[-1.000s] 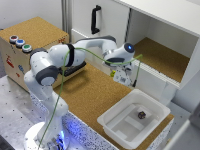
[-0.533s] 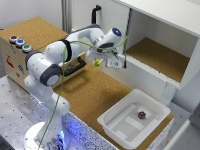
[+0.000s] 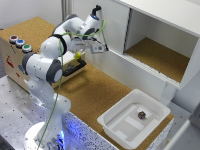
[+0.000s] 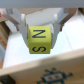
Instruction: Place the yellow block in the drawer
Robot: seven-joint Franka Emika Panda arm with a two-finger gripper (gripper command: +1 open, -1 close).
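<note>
My gripper [image 3: 80, 53] is shut on the yellow block [image 3: 78, 55], holding it just above the open drawer [image 3: 70, 69]. The drawer is pale wood with a black bar handle and sticks out of the cork-topped wooden box [image 3: 30, 30] on the exterior view's left. In the wrist view the yellow block [image 4: 40, 40] shows black letters and sits clamped between both fingers [image 4: 59, 22]. Pale wood of the drawer [image 4: 14, 50] lies beneath it.
A white plastic tub [image 3: 115, 131] with a small dark object [image 3: 142, 115] stands near the front of the cork table. A white cabinet [image 3: 165, 30] with an open cork-floored bay rises on the exterior view's right. Coloured buttons [image 3: 20, 44] sit on the box.
The arm has swung towards the exterior view's left, from beside the cabinet to over the open drawer, carrying the yellow block with it.
</note>
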